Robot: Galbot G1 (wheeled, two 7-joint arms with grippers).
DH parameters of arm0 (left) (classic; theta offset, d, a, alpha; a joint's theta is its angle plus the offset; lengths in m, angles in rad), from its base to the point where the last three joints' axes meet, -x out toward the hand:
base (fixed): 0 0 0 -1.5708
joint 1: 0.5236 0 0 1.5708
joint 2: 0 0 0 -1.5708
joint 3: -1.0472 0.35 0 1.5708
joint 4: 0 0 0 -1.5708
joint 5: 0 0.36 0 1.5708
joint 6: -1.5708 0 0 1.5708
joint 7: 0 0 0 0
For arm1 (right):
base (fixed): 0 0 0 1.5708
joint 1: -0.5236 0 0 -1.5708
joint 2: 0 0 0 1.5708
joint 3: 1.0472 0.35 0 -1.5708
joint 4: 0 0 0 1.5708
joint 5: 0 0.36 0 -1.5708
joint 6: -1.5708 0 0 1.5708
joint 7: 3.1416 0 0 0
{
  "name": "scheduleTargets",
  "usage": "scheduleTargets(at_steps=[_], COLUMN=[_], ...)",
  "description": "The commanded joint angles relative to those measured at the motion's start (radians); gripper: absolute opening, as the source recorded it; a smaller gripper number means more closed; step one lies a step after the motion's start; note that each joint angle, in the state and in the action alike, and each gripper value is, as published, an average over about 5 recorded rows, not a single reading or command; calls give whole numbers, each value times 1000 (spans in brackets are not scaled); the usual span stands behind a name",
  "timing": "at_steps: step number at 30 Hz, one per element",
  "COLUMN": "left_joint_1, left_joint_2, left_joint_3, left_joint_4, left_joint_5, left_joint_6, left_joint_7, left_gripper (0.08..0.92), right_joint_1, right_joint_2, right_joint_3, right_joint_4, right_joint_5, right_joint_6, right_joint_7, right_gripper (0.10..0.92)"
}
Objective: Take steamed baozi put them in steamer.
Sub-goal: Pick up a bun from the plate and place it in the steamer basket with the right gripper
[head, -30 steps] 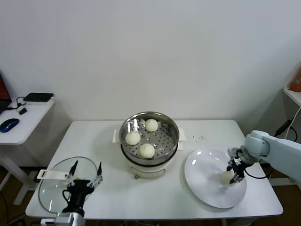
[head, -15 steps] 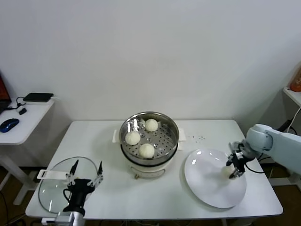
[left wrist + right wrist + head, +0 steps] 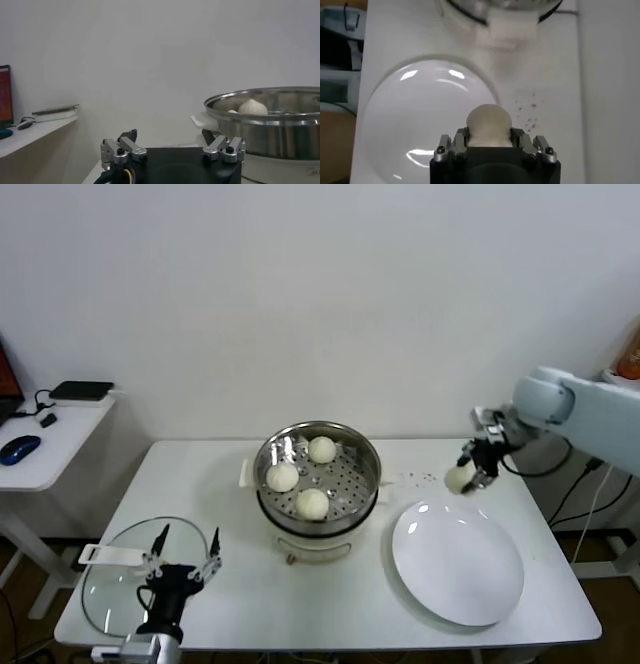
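Note:
The steel steamer (image 3: 370,466) stands on its cream pot base at the table's middle and holds three off-white baozi (image 3: 313,503). My right gripper (image 3: 467,475) is shut on the fourth baozi (image 3: 459,478) and holds it in the air above the far edge of the white plate (image 3: 440,579), to the right of the steamer. In the right wrist view the baozi (image 3: 489,121) sits between the fingers (image 3: 460,137) over the plate (image 3: 410,125). My left gripper (image 3: 183,556) is open and parked over the glass lid (image 3: 105,584). The steamer also shows in the left wrist view (image 3: 270,122).
A side table (image 3: 50,449) with a mouse and a black box stands at the far left. Small dark specks (image 3: 425,477) lie on the table between steamer and plate. The plate is bare.
My right gripper has lifted the baozi off the plate and carried it up and back toward the steamer side. The left arm has not moved.

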Motion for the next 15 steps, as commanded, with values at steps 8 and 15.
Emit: scheduleTargets(at_steps=[8,15], left_joint_1=[-10,-5], left_joint_2=[2,2], left_joint_3=[5,0], left_joint_4=[-2,-7], left_joint_5=[1,1], left_joint_6=[3,2], left_joint_7=[0,0], left_gripper=[823,823], right_joint_1=[213,107], right_joint_2=[411,510], right_joint_3=[-37,1], right_joint_4=[-156,-168], right_joint_5=[289,259], right_joint_6=[-29,-61], right_joint_7=[-4,34], right_gripper=[565,566])
